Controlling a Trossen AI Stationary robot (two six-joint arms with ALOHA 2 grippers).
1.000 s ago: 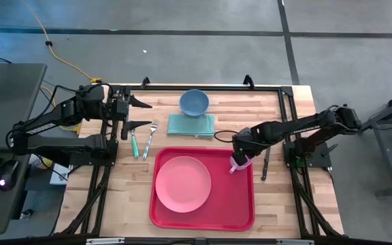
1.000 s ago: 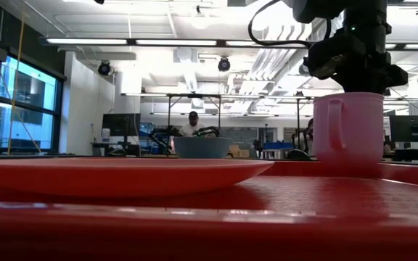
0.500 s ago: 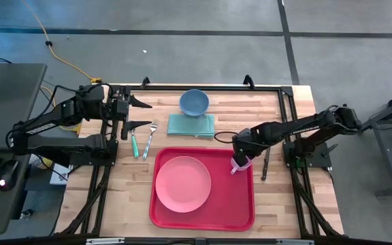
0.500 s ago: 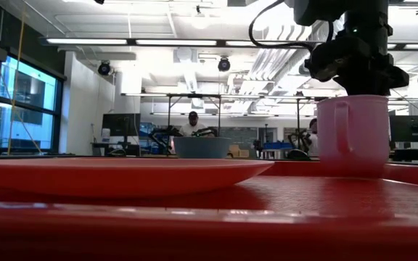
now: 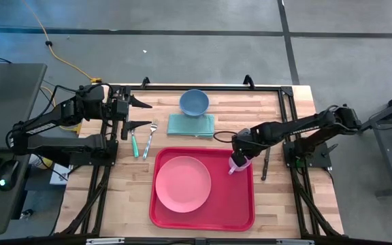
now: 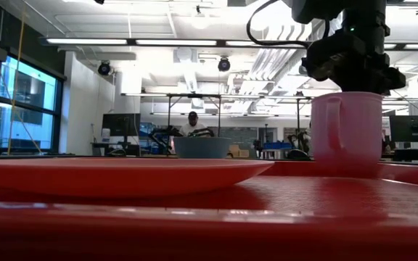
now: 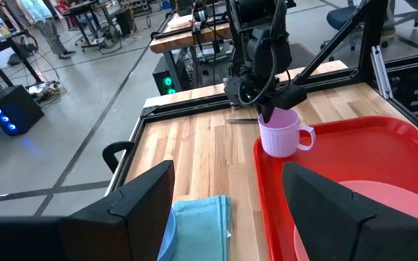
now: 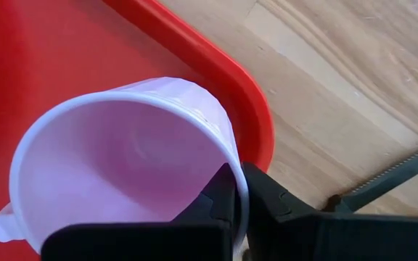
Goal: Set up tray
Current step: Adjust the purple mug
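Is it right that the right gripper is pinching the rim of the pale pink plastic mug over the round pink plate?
Not quite. The right gripper pinches the pale pink plastic mug by its rim over the red rectangular tray's far right corner, beside the round pink plate, as the high view shows.

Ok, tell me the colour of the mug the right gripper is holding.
Pale pink mug, pinched at its rim by the right gripper; clearest in the left wrist view.

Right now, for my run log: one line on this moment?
right gripper: shut on mug rim | mug: over tray | plate: on tray | left gripper: open, waiting
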